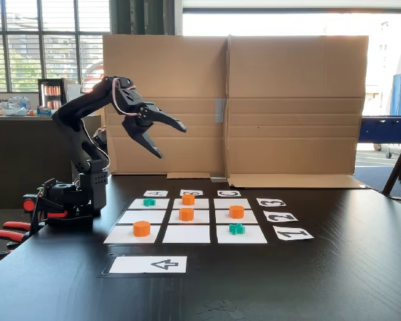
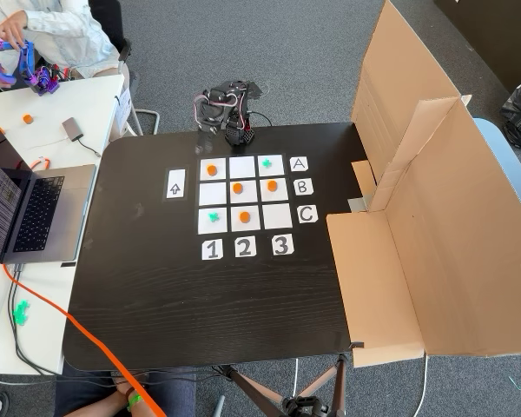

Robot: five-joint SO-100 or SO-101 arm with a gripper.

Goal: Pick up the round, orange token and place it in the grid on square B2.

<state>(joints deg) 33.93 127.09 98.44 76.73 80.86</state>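
Observation:
The grid [image 1: 186, 234] [image 2: 276, 215] lies on the black table. A round orange token [image 1: 186, 214] [image 2: 237, 187] sits on the centre square B2 [image 1: 195, 218]. Three like orange tokens sit on A1 [image 1: 142, 228] [image 2: 212, 169], B3 [image 1: 188, 198] [image 2: 273, 184] and C2 [image 1: 236, 211] [image 2: 244, 215]. Teal cross tokens lie on A3 [image 1: 149, 201] and C1 [image 1: 236, 229]. My gripper [image 1: 174, 142] hangs open and empty, raised well above the table behind the grid's back left corner. The arm [image 2: 229, 111] is raised and reaching forward.
A tall cardboard wall [image 1: 234, 107] [image 2: 434, 217] stands behind the grid. A white sheet with an arrow [image 1: 149, 264] [image 2: 175, 184] lies in front of it. Red-handled clamps [image 1: 13, 234] sit by the arm's base. A laptop [image 2: 26, 213] and a person's arm [image 2: 35, 26] are beside the table.

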